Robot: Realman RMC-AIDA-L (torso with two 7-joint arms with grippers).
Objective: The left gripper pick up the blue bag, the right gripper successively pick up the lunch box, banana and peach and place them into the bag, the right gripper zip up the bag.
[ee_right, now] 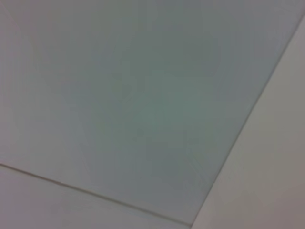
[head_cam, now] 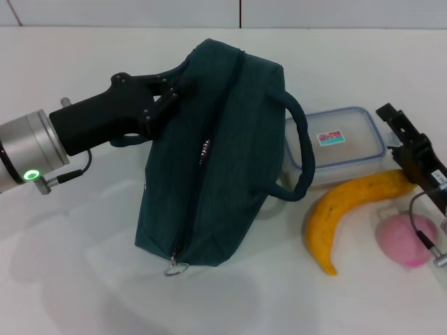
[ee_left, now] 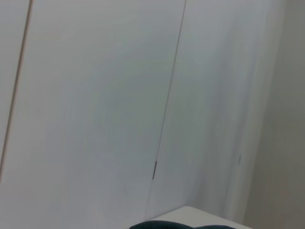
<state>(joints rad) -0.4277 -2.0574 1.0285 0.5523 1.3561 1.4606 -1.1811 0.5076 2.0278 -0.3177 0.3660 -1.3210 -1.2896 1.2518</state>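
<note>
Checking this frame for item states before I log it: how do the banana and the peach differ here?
The banana is long, curved and yellow-orange; the peach is round and pink. The banana is clearly the larger. The banana's far end lies against the lunch box, while the peach sits apart from the box, beside the banana and under the right arm's cable. Both rest on the table, outside the blue bag, and neither is gripped.

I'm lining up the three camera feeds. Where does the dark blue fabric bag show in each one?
Head view: the dark blue fabric bag lies centre frame, the left gripper at its handle.
Left wrist view: only a dark sliver of the bag at the bottom edge.
Right wrist view: not in it.
Shared landmark: the white table, also at.
</note>
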